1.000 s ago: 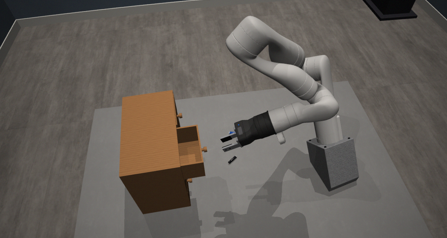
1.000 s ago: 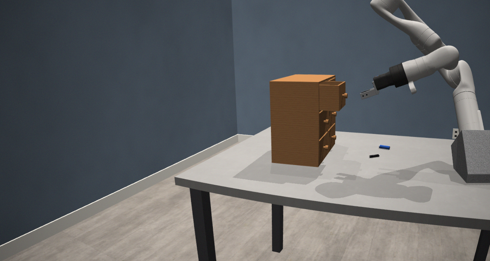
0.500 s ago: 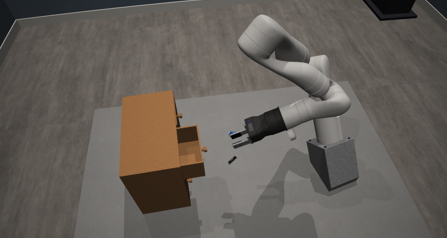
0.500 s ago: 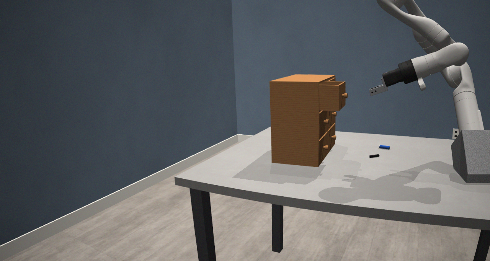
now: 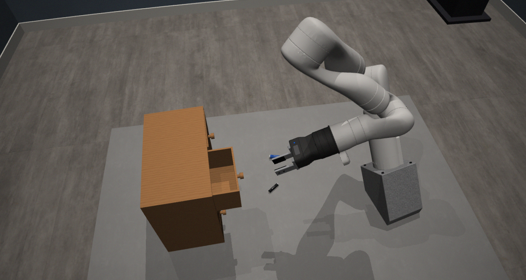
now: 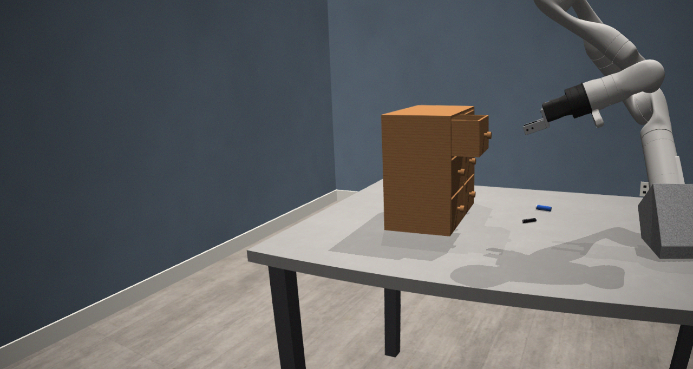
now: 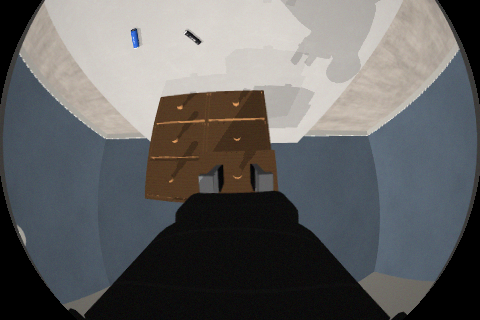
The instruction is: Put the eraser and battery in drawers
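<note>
The wooden chest [image 5: 172, 157] [image 6: 411, 173] [image 7: 207, 122] stands on the grey table [image 5: 257, 131] [image 6: 339, 250]. Its top-row left drawer [image 5: 224, 168] [image 6: 467, 134] [image 7: 172, 176] is pulled partly out and looks empty; the other drawers are in. My gripper [image 5: 280, 164] [image 6: 530, 127] [image 7: 236, 173] is open and empty. It hangs level with the top row, well back from the open drawer's knob [image 5: 241, 175] [image 6: 488, 134]. The small blue eraser [image 5: 273, 156] [image 6: 543, 207] [image 7: 135, 38] and the thin black battery [image 5: 273, 188] [image 6: 528, 220] [image 7: 192, 36] lie on the table below the gripper, a little apart.
The arm's grey base block [image 5: 391, 190] [image 6: 668, 219] stands on the table on the side away from the chest. The table edge runs behind the chest and along the front.
</note>
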{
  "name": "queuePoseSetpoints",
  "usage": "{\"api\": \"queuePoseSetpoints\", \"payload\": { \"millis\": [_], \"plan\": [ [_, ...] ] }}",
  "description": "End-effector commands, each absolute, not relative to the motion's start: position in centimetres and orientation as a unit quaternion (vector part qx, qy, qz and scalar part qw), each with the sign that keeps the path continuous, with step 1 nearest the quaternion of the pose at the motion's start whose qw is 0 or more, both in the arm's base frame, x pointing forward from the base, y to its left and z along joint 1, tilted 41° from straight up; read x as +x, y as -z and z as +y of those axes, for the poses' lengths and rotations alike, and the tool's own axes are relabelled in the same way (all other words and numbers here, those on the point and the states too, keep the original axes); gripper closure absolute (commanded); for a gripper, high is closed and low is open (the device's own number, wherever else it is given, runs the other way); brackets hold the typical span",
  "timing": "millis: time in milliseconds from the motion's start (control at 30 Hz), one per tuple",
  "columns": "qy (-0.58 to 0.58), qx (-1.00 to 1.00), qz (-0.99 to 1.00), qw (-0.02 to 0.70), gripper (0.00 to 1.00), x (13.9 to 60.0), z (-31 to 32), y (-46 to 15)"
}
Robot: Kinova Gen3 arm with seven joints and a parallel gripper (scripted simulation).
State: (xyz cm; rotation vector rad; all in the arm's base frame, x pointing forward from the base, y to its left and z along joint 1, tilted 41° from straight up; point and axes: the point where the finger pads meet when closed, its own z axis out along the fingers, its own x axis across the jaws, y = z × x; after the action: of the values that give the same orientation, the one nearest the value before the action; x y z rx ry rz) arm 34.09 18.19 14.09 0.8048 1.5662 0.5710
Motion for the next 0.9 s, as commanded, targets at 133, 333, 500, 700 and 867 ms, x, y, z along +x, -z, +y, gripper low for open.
{"api": "queuePoseSetpoints", "payload": {
  "millis": [133, 333, 500, 700, 867],
  "plan": [
    [-0.245, 0.35, 0.676, 0.6, 0.33, 34.05, 18.26, -14.19],
    [-0.242, 0.353, 0.677, 0.599, 0.33, 34.0, 18.29, -14.24],
    [-0.237, 0.357, 0.679, 0.596, 0.33, 33.89, 18.36, -14.32],
    [-0.229, 0.365, 0.682, 0.591, 0.33, 33.71, 18.48, -14.46],
    [-0.223, 0.369, 0.684, 0.589, 0.33, 33.6, 18.54, -14.55]
  ]
}}
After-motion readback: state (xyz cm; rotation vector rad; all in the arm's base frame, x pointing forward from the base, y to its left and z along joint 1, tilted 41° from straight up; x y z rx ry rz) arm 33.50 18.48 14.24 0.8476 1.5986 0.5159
